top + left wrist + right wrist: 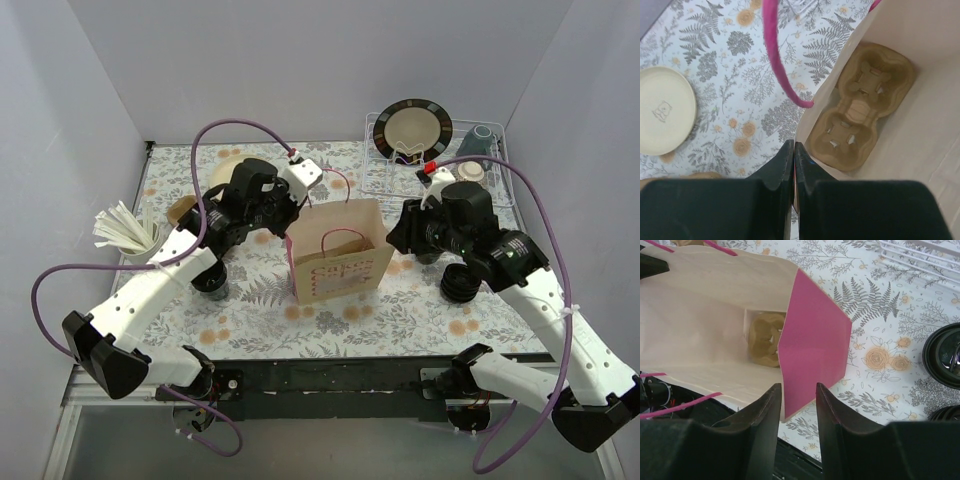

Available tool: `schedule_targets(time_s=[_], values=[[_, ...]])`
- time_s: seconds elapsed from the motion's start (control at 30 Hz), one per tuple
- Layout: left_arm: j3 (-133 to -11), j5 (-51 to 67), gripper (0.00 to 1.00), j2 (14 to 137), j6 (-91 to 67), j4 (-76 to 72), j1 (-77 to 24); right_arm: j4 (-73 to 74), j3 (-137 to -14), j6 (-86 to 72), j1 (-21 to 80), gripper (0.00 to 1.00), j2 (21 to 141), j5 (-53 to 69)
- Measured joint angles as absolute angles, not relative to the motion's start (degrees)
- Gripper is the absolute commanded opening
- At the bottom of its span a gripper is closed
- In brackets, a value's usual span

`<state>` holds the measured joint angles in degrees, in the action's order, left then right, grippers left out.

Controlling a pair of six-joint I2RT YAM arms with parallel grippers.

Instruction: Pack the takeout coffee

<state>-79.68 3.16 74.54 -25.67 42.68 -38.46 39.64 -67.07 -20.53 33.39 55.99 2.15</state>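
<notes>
The tan paper bag [340, 250] with pink handles stands open mid-table, a brown pulp cup carrier [860, 105] lying flat in its bottom. My left gripper [794, 146] is shut on the bag's left rim, a sliver of paper between its fingers. My right gripper [799, 390] is open at the bag's right end, and the pink side panel [812, 335] stands loose in the gap. A small black cup [212, 284], perhaps the takeout coffee, stands left of the bag, half hidden under my left forearm. I cannot see its top.
Round black pieces [460, 283] lie right of the bag, under my right arm. A wire dish rack [495, 190] at the back right holds a dark-rimmed plate [412, 125]. A cream plate [662, 110] lies at the back left. White sticks [122, 230] fill a cup at the left.
</notes>
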Motion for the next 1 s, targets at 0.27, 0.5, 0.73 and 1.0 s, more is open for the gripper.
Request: schedule_targets(time_s=[0.27, 0.5, 0.73, 1.0], values=[[-80.20, 3.16, 0.00, 74.76, -22.13, 37.06, -39.18, 42.13, -72.05, -19.51, 33.39, 0.55, 58.59, 4.75], [-78.63, 0.08, 0.00, 74.32, -21.54, 33.91, -41.93, 42.74, -73.01, -19.35, 33.39, 0.57, 60.27, 4.60], [-73.67, -3.84, 0.00, 71.72, -20.27, 30.06, -44.82, 42.92, -73.01, -19.29, 33.39, 0.49, 62.48, 0.93], [-71.22, -10.79, 0.00, 70.28, -17.30, 26.70, -48.84, 41.65, -72.44, -18.61, 33.39, 0.46, 61.98, 0.91]])
